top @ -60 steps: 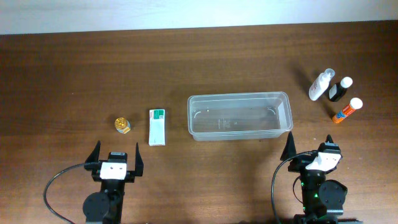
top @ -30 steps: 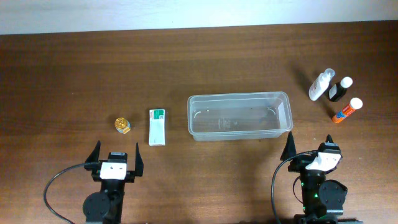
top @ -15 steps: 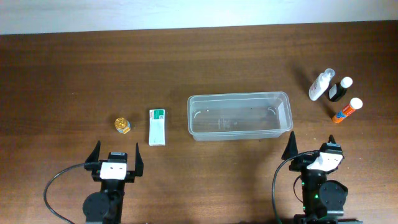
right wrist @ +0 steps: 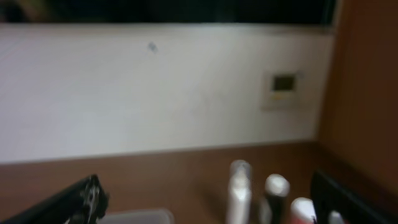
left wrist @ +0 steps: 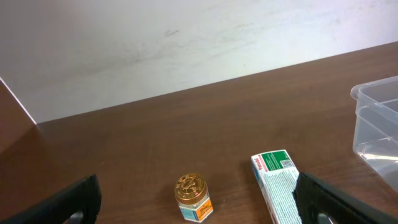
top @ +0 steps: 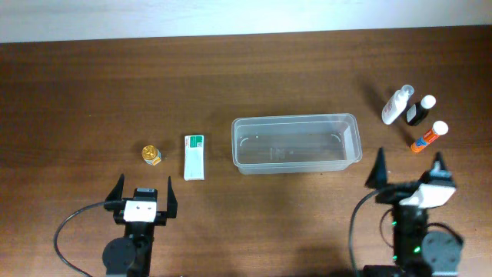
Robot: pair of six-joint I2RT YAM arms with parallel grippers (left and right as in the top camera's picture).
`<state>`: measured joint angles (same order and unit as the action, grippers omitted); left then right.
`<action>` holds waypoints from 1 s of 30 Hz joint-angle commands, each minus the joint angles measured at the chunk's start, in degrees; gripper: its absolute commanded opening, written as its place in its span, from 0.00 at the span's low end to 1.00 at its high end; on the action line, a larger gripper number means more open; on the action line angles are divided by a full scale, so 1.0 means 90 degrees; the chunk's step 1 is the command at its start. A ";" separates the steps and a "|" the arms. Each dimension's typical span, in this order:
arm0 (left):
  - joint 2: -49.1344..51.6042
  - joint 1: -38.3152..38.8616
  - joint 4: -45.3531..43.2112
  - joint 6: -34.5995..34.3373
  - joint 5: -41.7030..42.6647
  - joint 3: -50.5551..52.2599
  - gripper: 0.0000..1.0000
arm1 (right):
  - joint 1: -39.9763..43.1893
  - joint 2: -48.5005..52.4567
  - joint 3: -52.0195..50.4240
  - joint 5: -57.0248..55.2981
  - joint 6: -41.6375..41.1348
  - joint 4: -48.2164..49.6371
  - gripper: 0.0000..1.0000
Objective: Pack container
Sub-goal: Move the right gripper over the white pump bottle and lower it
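The container [top: 296,144] is set at the centre of the table [top: 231,77]. At its 4 o'clock the right gripper [top: 408,166] is spread wide, and nothing is held or touched. At 8 o'clock the left gripper [top: 144,188] is likewise splayed and bare. A box [top: 194,157] is laid at 9 o'clock.

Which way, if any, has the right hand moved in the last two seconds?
Yes. The right hand shifted rightward, from the container's right end to just below the orange bottle.

Overhead looks straight down on the whole table [top: 92,77], both wrist cams sit low facing the back wall [left wrist: 186,50], left one also catching the container [left wrist: 379,118].
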<state>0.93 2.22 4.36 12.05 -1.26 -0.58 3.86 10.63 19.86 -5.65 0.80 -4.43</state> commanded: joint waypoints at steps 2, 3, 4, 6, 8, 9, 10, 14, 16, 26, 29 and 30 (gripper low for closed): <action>-0.0051 -0.0029 0.0044 0.0078 0.0097 0.0010 0.99 | -0.0019 0.1800 0.2021 -0.0806 0.0556 -0.1268 0.99; -0.0051 -0.0029 0.0046 0.0078 0.0100 0.0010 0.99 | 0.0036 0.2346 0.2548 -0.0804 0.0554 -0.1746 0.98; -0.0051 -0.0029 0.0044 0.0078 0.0097 0.0010 0.99 | 0.0100 0.2803 0.2990 -0.0782 0.0554 -0.2161 0.99; -0.0051 -0.0029 0.0044 0.0078 0.0100 0.0010 0.99 | 0.0318 0.3927 0.4095 -0.0629 0.0546 -0.3218 0.98; -0.0051 -0.0029 0.0044 0.0078 0.0100 0.0010 0.99 | 0.0559 0.4896 0.5081 -0.0209 0.0551 -0.4092 0.98; -0.0051 -0.0029 0.0044 0.0078 0.0097 0.0010 0.99 | 0.0678 0.5372 0.5600 0.0083 0.0549 -0.4515 0.98; -0.0051 -0.0029 0.0046 0.0075 0.0097 0.0010 0.99 | 0.0767 0.5804 0.6062 0.0355 0.0551 -0.4862 0.98; -0.0051 -0.0029 0.0044 0.0078 0.0100 0.0010 0.99 | 0.0920 0.7395 0.7762 0.0945 0.0546 -0.5950 0.98; -0.0051 -0.0029 0.0044 0.0078 0.0097 0.0010 1.00 | 0.0920 0.7983 0.8293 0.0945 0.0546 -0.6144 0.98; -0.0051 -0.0029 0.0044 0.0078 0.0097 0.0010 0.99 | 0.0923 0.9641 0.8650 0.0886 0.0612 -0.5542 0.98; -0.0051 -0.0029 0.0044 0.0075 0.0097 0.0010 0.99 | 0.0952 1.0151 0.8653 0.0891 0.0794 -0.5289 0.98; -0.0051 -0.0029 0.0044 0.0078 0.0097 0.0010 0.99 | 0.0964 1.0278 0.8653 0.0889 0.0794 -0.5229 0.98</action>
<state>0.93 2.22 4.38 12.25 -1.23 -0.60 11.94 99.57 96.44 1.63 6.44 -53.01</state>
